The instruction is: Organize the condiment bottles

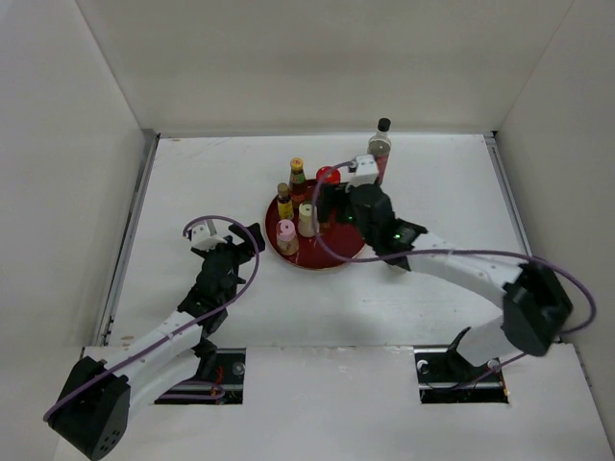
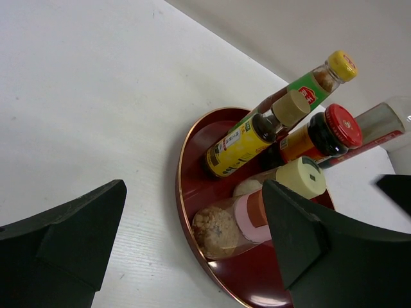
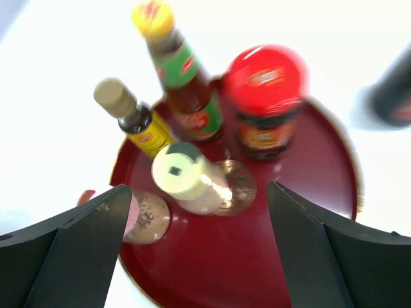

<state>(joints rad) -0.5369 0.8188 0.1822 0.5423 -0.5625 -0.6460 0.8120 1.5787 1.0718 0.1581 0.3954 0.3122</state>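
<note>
Our white-and-black left arm [image 1: 165, 336] stretches toward centre-left of the frame, its black left gripper [image 1: 248, 238] spread wide. Our right arm [image 1: 461, 264] folds in from lower right, right gripper [image 1: 327, 204] parted at centre.

No word can be read for certain on any label. On the tray [image 2: 192, 192], the yellow-capped bottle [image 2: 307, 90] at the far side carries a green label with a small red-and-white emblem, its print too small to make out. The beige-capped bottle [image 2: 247, 142] just left of it has a yellow label with dark lines of fine print, illegible. The red-lidded jar [image 3: 266, 96] to the right shows a faint pale mark on its lid, blurred. The cream cap [image 3: 174, 169] bears a small dark square sign. The tall bottle [image 2: 379, 131], far right off the tray, has a red label with an unreadable white strip.
</note>
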